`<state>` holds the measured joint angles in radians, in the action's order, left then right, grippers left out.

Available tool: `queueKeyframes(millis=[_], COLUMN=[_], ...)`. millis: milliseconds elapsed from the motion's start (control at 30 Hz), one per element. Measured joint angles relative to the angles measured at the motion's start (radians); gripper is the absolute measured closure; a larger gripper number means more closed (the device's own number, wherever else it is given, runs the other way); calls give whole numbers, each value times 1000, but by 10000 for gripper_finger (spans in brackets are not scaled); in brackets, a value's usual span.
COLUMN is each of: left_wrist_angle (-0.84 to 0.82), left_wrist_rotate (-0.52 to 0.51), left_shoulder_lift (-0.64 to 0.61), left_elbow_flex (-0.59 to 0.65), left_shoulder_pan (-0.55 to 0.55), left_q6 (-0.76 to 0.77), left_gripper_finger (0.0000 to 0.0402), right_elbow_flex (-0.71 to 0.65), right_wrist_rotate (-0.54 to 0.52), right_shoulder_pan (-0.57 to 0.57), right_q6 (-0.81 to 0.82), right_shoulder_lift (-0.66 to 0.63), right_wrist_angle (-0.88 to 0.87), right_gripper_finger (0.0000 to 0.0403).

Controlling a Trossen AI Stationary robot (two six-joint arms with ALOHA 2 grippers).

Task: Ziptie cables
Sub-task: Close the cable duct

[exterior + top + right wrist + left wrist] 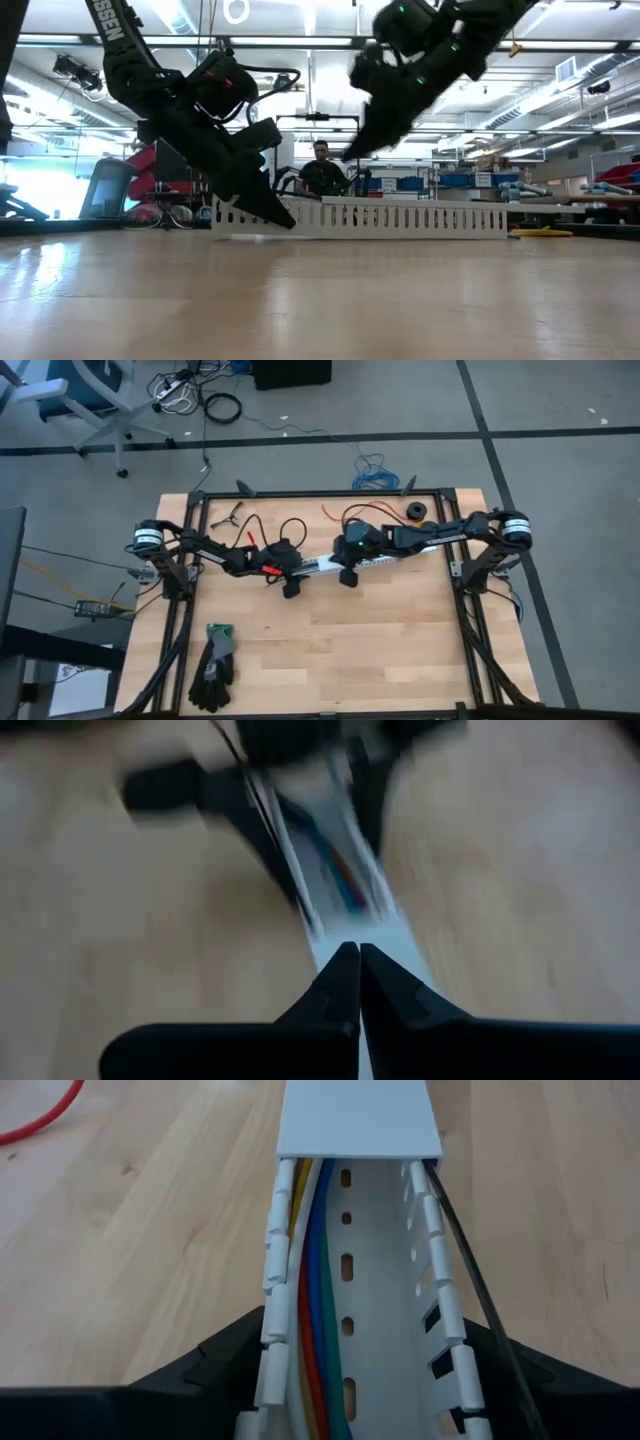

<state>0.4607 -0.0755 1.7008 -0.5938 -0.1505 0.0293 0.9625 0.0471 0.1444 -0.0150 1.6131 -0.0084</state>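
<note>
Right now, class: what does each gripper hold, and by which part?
The left gripper straddles the white channel at its open end, one finger on each slotted side wall. The right gripper is shut above the channel's cover, holding nothing.

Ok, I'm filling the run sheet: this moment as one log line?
left gripper: straddling white channel | cables: inside channel | right gripper: shut above channel

The only readable lettering is on the left arm [120, 45] in the low view: white capitals running along the dark link above the white slotted channel [400, 218], showing "SSEN", the start of the word cut off by the picture's edge. Nothing else carries text that can be made out; any signs in the room behind the channel are too small to read.
</note>
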Motion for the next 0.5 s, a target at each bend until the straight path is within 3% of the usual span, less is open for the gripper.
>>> queueKeyframes(millis=[200, 500], left_wrist_angle=[3, 18], left_wrist_rotate=[-1, -1], left_shoulder_lift=[0, 0], left_elbow_flex=[0, 0], left_shoulder_pan=[0, 1], left_q6=[1, 5], left_gripper_finger=[140, 139], right_elbow_flex=[-75, -78], right_wrist_rotate=[-13, -25], right_shoulder_pan=[9, 1], right_q6=[51, 51], right_shoulder_lift=[-42, -41], right_wrist_angle=[-7, 50], right_gripper_finger=[403, 403])
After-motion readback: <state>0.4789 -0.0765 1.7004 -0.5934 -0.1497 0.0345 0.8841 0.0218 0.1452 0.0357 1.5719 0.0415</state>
